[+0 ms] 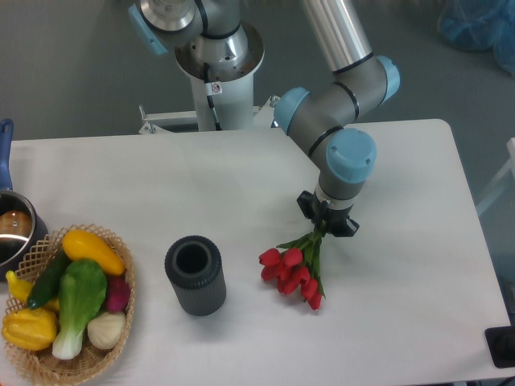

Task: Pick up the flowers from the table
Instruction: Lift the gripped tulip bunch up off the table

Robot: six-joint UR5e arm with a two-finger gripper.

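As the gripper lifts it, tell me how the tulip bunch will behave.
The tulip bunch probably droops: the gripper pinches only the stem ends, heads hanging beyond. It looks light. The thin stems may pivot or slip.

A grey floor (72, 72) lies behind the white bench (418, 322). Blue plastic (479, 22) sits crumpled at the top right corner. Light is even.
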